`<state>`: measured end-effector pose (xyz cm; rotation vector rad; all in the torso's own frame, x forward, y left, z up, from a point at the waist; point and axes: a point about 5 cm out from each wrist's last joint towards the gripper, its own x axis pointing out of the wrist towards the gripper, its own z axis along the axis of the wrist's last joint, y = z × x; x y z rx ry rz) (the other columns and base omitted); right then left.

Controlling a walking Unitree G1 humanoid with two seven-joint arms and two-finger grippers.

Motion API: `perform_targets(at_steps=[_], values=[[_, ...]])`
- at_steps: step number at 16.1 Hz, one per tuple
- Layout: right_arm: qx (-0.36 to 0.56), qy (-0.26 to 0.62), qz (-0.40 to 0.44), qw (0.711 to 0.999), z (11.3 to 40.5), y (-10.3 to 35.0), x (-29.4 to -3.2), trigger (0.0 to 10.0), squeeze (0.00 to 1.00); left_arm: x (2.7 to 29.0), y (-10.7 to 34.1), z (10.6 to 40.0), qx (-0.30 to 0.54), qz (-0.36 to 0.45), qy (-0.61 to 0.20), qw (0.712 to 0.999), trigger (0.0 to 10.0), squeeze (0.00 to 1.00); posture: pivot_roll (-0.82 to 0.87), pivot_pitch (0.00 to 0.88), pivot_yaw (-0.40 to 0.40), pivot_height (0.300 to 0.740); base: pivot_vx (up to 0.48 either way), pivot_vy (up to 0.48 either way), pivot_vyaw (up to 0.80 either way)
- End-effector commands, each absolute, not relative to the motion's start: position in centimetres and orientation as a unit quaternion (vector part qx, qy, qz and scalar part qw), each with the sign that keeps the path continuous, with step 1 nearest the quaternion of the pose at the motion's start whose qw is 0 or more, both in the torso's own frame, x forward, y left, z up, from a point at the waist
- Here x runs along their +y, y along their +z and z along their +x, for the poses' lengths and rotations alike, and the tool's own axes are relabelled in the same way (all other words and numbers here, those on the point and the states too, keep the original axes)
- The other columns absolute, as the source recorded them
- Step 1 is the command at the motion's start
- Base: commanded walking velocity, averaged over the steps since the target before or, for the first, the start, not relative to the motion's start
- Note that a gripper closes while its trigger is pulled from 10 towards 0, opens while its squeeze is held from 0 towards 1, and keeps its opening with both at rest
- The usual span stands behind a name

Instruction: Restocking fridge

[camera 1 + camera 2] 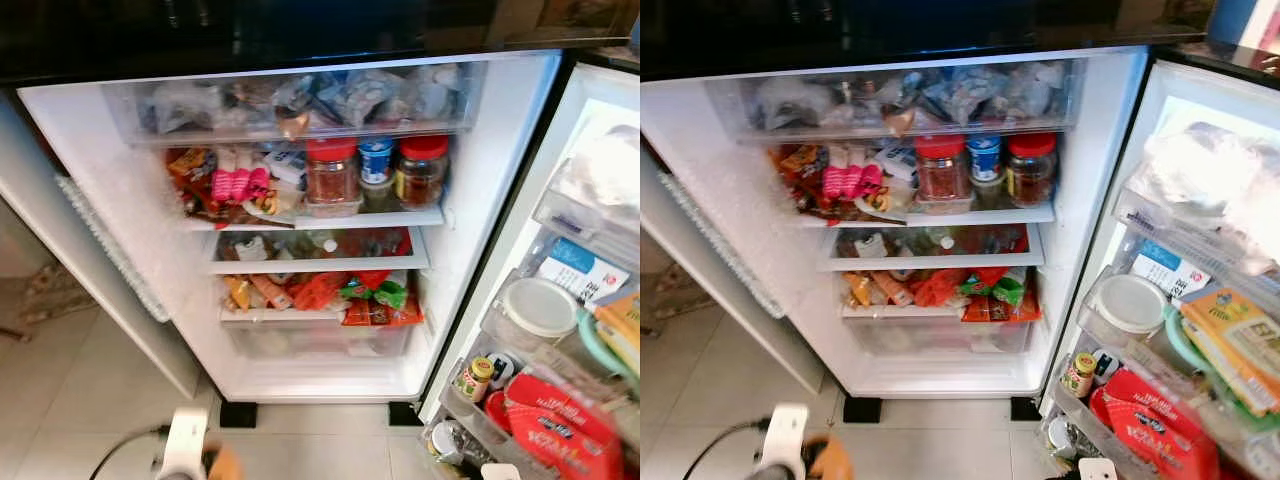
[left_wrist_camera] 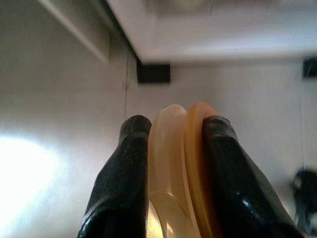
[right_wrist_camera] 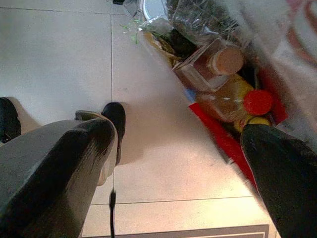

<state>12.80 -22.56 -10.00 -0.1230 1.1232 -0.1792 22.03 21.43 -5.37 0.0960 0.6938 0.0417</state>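
Gripping a pale orange and cream round item (image 2: 181,163), our left gripper (image 2: 171,144) has its two black fingers pressed against the item's two sides. We cannot tell what the item is. It hangs low over the tiled floor (image 1: 60,390), just in front of the open fridge (image 1: 310,230) and below its bottom edge.

Our right gripper (image 3: 181,148) is spread wide, holding nothing, its fingers (image 3: 282,168) well apart above the floor beside the fridge's door shelves (image 1: 520,400).

Inside the fridge, two red-lidded jars (image 1: 332,170) stand on the upper shelf with a blue-capped tub (image 1: 376,160) between them. A clear drawer (image 1: 290,100) of wrapped packets sits above them, and orange and green packets (image 1: 350,295) crowd the lower shelves.

On the door we see a small yellow-capped bottle (image 1: 473,378), a red packet (image 1: 555,425) with white lettering too blurred to read, and a white-lidded round tub (image 1: 538,308). No writing can be read.
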Motion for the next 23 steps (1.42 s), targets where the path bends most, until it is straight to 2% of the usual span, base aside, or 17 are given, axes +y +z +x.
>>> perform_targets(at_steps=[1, 2, 3, 5, 6, 8, 9, 10, 14, 17, 20, 23], values=[[0.527, -0.087, -0.053, 0.843, 12.8, -10.0, -22.4, 10.0, 0.00, 22.5, -1.0, 26.8, 0.226, 0.060, 0.027, 0.972, 10.0, 0.00, -0.06, 0.000, 0.070, 0.740, 0.000, 0.000, 0.00], [0.528, -0.087, -0.054, 0.843, 12.8, -10.0, -22.5, 10.0, 0.00, 22.6, 0.3, 27.9, 0.191, 0.065, 0.023, 0.979, 10.0, 0.00, -0.05, 0.000, 0.069, 0.740, 0.000, 0.000, 0.00], [0.529, -0.084, -0.057, 0.842, 12.7, -10.0, -22.5, 10.0, 0.00, 21.7, 1.6, 29.0, 0.149, 0.032, -0.001, 0.988, 10.0, 0.00, -0.04, 0.001, 0.068, 0.740, 0.000, 0.000, 0.00], [0.524, -0.097, -0.071, 0.843, 12.7, -10.0, -22.7, 10.0, 0.00, 20.4, 1.2, 28.8, 0.148, -0.104, 0.001, 0.983, 10.0, 0.00, -0.05, 0.014, 0.071, 0.740, 0.000, 0.000, 0.00], [0.521, -0.108, -0.069, 0.844, 12.6, -10.0, -22.8, 10.0, 0.00, 19.8, 1.4, 29.0, 0.131, -0.227, 0.013, 0.965, 10.0, 0.00, -0.05, 0.017, 0.067, 0.740, 0.000, 0.000, 0.00], [0.519, -0.101, -0.069, 0.846, 12.7, -9.9, -22.8, 10.0, 0.00, 19.8, 1.7, 29.1, 0.111, -0.299, 0.009, 0.948, 10.0, 0.00, -0.04, 0.022, 0.061, 0.740, 0.000, 0.000, 0.00], [0.516, -0.099, -0.067, 0.848, 12.7, -9.9, -22.8, 10.0, 0.00, 20.2, 1.9, 28.8, 0.097, -0.378, 0.001, 0.921, 10.0, 0.00, -0.04, 0.025, 0.060, 0.740, 0.000, 0.000, 0.00], [0.515, -0.100, -0.068, 0.849, 12.7, -9.9, -22.8, 10.0, 0.00, 20.3, 2.1, 28.7, 0.090, -0.398, -0.011, 0.913, 10.0, 0.00, -0.04, 0.025, 0.058, 0.740, 0.000, 0.000, 0.00], [0.507, -0.085, -0.062, 0.856, 12.9, -9.8, -22.7, 10.0, 0.00, 19.7, 2.8, 28.7, 0.087, -0.414, -0.047, 0.905, 10.0, 0.00, -0.04, 0.025, 0.057, 0.740, 0.000, 0.000, 0.00], [0.509, -0.063, -0.071, 0.855, 13.0, -9.8, -22.5, 10.0, 0.00, 19.4, 3.2, 29.0, 0.093, -0.398, -0.063, 0.911, 10.0, 0.00, -0.05, 0.018, 0.060, 0.740, 0.000, 0.000, 0.00], [0.520, 0.037, -0.169, 0.836, 13.6, -9.7, -22.4, 10.0, 0.00, 19.3, 3.3, 29.1, 0.100, -0.380, -0.072, 0.917, 10.0, 0.00, -0.05, 0.000, 0.063, 0.730, 0.000, 0.000, 0.00], [0.511, 0.037, -0.142, 0.847, 13.6, -9.7, -22.2, 10.0, 0.00, 18.7, 3.8, 29.6, 0.097, -0.368, -0.082, 0.921, 10.0, 0.00, -0.05, 0.000, 0.062, 0.730, 0.000, 0.000, 0.00]])
